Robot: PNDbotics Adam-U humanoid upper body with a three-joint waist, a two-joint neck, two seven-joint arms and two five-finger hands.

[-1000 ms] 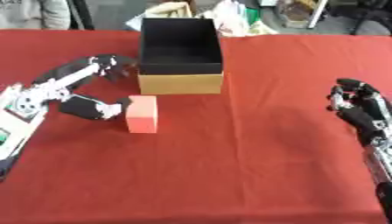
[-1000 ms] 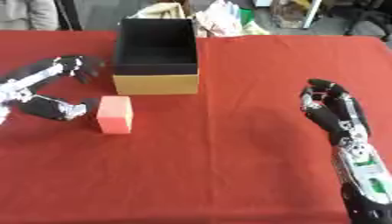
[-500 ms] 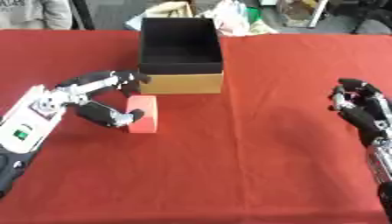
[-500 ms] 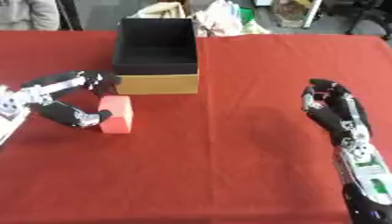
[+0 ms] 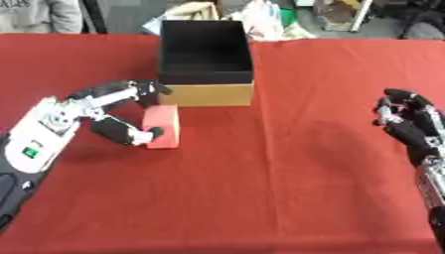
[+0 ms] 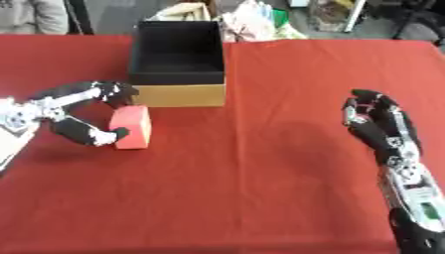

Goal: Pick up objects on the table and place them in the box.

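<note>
A red block (image 5: pixel 163 126) lies on the red table just in front of the box's left corner. The box (image 5: pixel 207 94) is open, black inside with a tan front wall, and stands at the far middle. My left hand (image 5: pixel 76 108) reaches in from the left. Its fingers (image 5: pixel 142 89) curl over the block's far end and its thumb (image 5: pixel 135 136) presses the near left edge. My right hand (image 6: pixel 379 120) rests at the right side, fingers relaxed and pointing left, holding nothing. The block still rests on the table.
Bags and clutter (image 5: pixel 260 20) sit beyond the table's far edge behind the box. Red cloth (image 5: pixel 287 163) stretches between the block and my right hand.
My left hand has moved right to the block, and its fingers and thumb have closed around it. The block and my right hand have stayed in place.
</note>
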